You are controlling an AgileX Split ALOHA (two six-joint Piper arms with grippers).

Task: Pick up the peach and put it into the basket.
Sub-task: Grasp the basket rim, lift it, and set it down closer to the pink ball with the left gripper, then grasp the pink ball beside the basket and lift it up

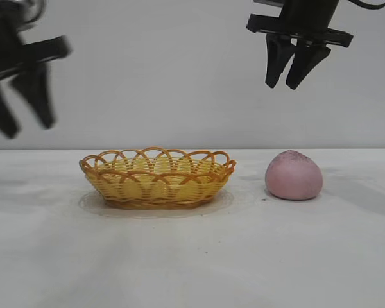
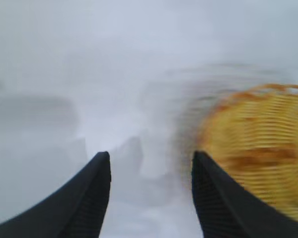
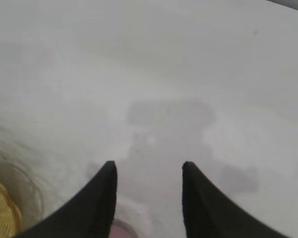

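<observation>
The dull pink, speckled peach [image 1: 294, 175] sits on the white table to the right of the yellow wicker basket [image 1: 157, 178]. My right gripper [image 1: 282, 85] hangs open and empty high above the peach. In the right wrist view a sliver of the peach [image 3: 123, 231] shows between my open fingers, and the basket's edge [image 3: 1, 218] shows at one side. My left gripper [image 1: 29, 127] is open and empty, raised at the far left above the table. The left wrist view shows the basket [image 2: 258, 153] beside one of its fingers.
The white table [image 1: 192, 256] stretches in front of and around both things. A pale wall stands behind. Nothing else is on the table.
</observation>
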